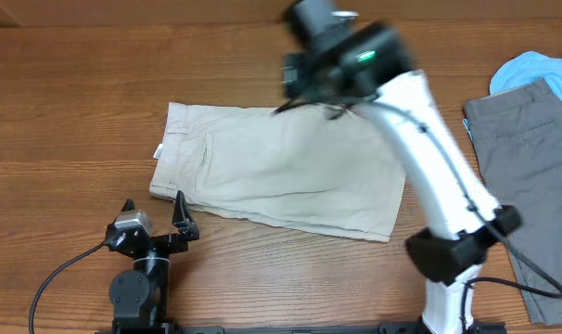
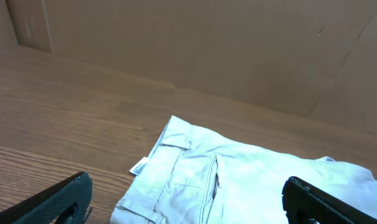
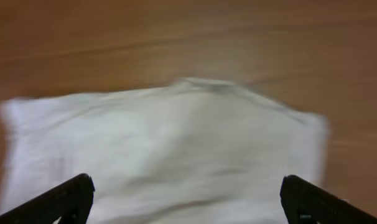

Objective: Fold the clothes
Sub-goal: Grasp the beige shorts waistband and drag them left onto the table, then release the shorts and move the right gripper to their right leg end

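The beige khaki shorts (image 1: 281, 167) lie folded flat in the middle of the table, waistband and small white label to the left. They also show in the left wrist view (image 2: 238, 180) and, blurred, in the right wrist view (image 3: 170, 149). My left gripper (image 1: 154, 213) is open and empty just in front of the shorts' left end. My right gripper (image 1: 309, 88) is open and empty, raised above the shorts' far edge. Grey shorts (image 1: 527, 176) lie at the right edge with a light blue garment (image 1: 536, 70) behind them.
The wooden table (image 1: 68, 111) runs bare to the left and far side. A cardboard wall (image 2: 226, 43) stands behind the table. A black cable (image 1: 58, 269) curls at the front left by the left arm's base.
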Motion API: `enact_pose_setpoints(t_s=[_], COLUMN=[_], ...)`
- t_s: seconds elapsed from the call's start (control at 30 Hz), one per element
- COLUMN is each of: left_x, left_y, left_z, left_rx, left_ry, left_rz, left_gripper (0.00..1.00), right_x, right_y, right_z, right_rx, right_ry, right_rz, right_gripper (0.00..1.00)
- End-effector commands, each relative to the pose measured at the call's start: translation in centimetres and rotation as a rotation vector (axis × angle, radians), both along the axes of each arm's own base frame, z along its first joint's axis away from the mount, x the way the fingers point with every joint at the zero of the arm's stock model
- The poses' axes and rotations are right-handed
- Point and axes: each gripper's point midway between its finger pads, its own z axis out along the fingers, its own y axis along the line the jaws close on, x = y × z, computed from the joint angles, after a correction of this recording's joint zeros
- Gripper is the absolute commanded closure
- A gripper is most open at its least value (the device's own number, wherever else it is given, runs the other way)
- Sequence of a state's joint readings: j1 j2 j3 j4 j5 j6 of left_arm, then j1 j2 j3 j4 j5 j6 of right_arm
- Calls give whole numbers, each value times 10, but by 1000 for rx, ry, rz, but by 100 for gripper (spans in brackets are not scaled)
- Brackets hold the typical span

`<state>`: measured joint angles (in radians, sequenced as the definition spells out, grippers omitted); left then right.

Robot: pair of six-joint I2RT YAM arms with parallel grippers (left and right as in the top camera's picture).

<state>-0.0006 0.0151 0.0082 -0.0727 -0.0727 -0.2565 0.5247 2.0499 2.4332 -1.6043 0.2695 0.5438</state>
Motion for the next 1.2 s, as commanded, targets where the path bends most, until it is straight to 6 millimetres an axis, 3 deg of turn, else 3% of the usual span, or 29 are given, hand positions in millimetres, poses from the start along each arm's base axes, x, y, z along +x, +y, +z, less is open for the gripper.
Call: enact_pose_setpoints(t_s=[0.0,0.07,0.13,0.2,0.37,0.5,0.53,0.63,0.77,0.9,0.97,1.07,1.17], left_x=[0,0,0,0,0,0,0,0,0,0,0,0,0], left_y=[0,0,0,0,0,0,0,0,0,0,0,0,0], left_z=[1,1,1,1,1,1,1,1,1,1,1,1,1], left_rx=[-5,-5,-5,-5,-5,-5,-5,-5,-5,-5,-5,-5,-5], left_ry=[-9,-9,-9,-9,-10,-9,-9,-9,-9,-9,-9,-9,-9], left_rz=[3,3,3,3,3,3,3,3,3,3,3,3,3], left_gripper=[0,0,0,0,0,0,0,0,0,0,0,0,0], right_x=[4,4,-4,-11,-27,-40,-43,-55,-76,-84,-81,-67,-62], right_y=[-74,-93,-104,-111,-114,-106,-105,-101,-102,-94,-85,-66,-60], right_z=[-18,-40,-68,-93,-148,-175,-181,-206,-235,-250,-246,-224,-187], right_rx=[-75,-34,28,76,124,102,97,84,71,71,79,128,134], right_ry=[104,197,316,405,536,584,595,628,678,674,632,517,385], right_rz=[-157,-204,-241,-271,-319,-317,-313,-321,-411,-466,-488,-449,-425], right_gripper=[0,1,27,38,43,60,65,96,96,96,96,96,96])
